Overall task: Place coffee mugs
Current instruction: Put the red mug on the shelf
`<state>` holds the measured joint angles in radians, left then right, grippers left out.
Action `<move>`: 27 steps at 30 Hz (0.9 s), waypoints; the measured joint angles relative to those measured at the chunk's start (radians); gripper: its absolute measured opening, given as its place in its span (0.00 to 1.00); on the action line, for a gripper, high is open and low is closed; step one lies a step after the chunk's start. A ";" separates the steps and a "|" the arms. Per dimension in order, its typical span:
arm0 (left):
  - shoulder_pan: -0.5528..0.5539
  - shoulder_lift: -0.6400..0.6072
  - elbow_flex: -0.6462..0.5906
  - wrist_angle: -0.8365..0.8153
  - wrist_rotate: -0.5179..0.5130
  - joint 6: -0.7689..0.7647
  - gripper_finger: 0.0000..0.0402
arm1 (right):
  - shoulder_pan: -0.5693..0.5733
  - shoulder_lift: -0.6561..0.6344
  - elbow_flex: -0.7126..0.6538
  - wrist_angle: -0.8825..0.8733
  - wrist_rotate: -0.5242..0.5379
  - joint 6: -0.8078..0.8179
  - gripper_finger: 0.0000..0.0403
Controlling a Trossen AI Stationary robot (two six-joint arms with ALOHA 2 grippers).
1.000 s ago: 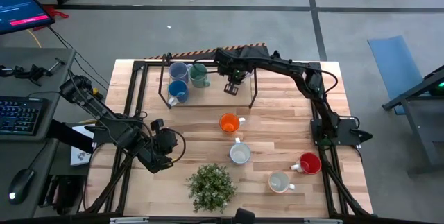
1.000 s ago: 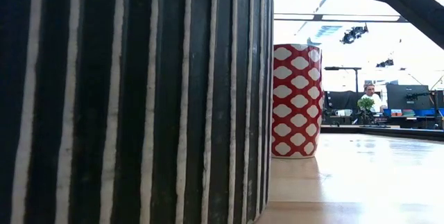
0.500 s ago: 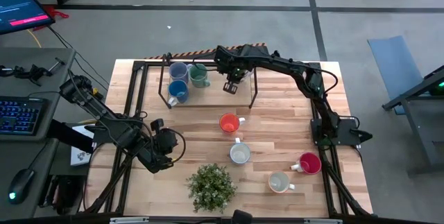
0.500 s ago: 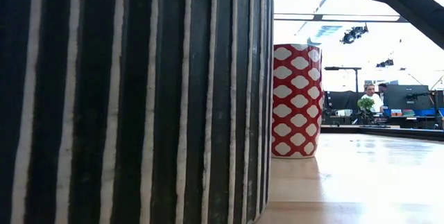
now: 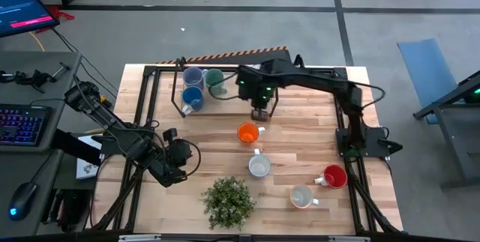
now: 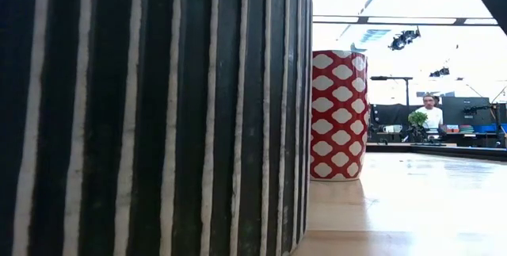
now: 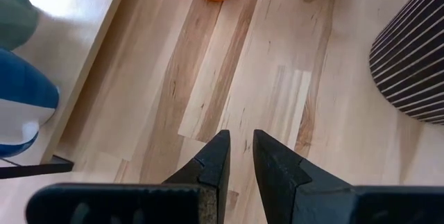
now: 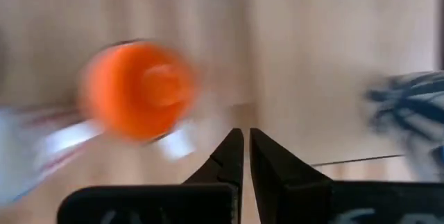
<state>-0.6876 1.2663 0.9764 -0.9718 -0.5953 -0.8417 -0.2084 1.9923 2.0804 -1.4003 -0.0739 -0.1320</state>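
A leafy potted plant (image 5: pixel 228 201) is sitting near the front edge of the wooden bench (image 5: pixel 300 118). Its striped pot (image 6: pixel 150 113) is filling most of the low view. A keyboard (image 5: pixel 20 124) and mouse (image 5: pixel 23 196) are lying on a desk beside the bench. A person (image 6: pixel 430 113) is sitting far across the room.

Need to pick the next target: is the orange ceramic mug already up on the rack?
No, the orange ceramic mug stands on the wooden table, in front of the rack.
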 joint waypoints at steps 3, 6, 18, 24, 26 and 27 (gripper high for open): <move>0.000 0.000 0.000 0.000 0.000 0.003 0.14 | 0.054 -0.060 0.000 -0.072 -0.088 0.018 0.01; 0.000 0.000 0.000 0.001 0.000 0.022 0.14 | 0.114 -0.105 0.000 -0.141 -0.061 0.024 0.01; 0.000 0.000 0.000 0.001 0.001 0.006 0.14 | 0.276 -0.317 -0.209 0.019 0.116 0.210 0.01; 0.000 0.000 0.000 0.001 0.007 0.007 0.14 | 0.344 -0.629 -0.747 0.414 0.115 0.407 0.01; 0.000 0.000 0.000 0.001 0.007 0.007 0.14 | 0.350 -0.727 -0.874 0.488 0.121 0.490 0.01; 0.000 0.000 0.000 0.001 0.007 0.007 0.14 | 0.352 -0.765 -0.925 0.527 0.124 0.534 0.01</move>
<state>-0.6876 1.2667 0.9760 -0.9707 -0.5880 -0.8349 0.1436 1.2272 1.1556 -0.8735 0.0499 0.4020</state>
